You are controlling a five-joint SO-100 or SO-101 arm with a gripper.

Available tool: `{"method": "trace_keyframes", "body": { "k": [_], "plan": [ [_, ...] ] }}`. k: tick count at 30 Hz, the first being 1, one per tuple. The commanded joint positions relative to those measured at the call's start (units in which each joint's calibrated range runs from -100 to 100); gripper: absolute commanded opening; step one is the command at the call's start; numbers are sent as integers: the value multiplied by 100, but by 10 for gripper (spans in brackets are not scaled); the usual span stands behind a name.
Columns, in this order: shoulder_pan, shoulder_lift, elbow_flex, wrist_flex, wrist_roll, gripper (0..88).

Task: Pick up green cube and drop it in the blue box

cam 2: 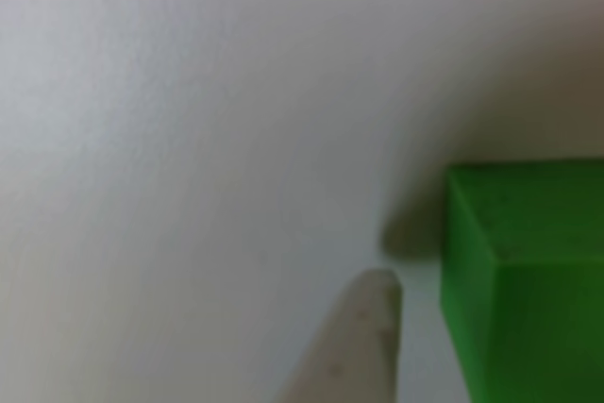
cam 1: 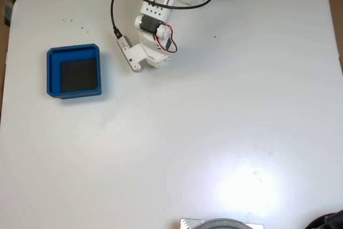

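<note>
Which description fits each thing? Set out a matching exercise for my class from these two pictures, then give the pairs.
Things:
1. blue box
2. green cube
3. white fingertip
4. black cable

Descriptions:
A. loops off the arm near the table's far edge
B. beside the fingertip, close to the lens
C. left side of the table, black floor bare
D. pale wedge left of the cube

Pairs: 1-C, 2-B, 3-D, 4-A
</note>
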Motion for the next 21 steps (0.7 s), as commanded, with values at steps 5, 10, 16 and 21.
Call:
{"method": "trace_keyframes", "body": {
  "k": [5, 10, 16, 21],
  "plan": [
    [22, -41, -367, -86, -15, 66],
    [29, -41, -367, -69, -15, 18],
    [60, -91, -376, -69, -10, 18],
    [128, -425, -412, -61, -10, 18]
  ]
}}
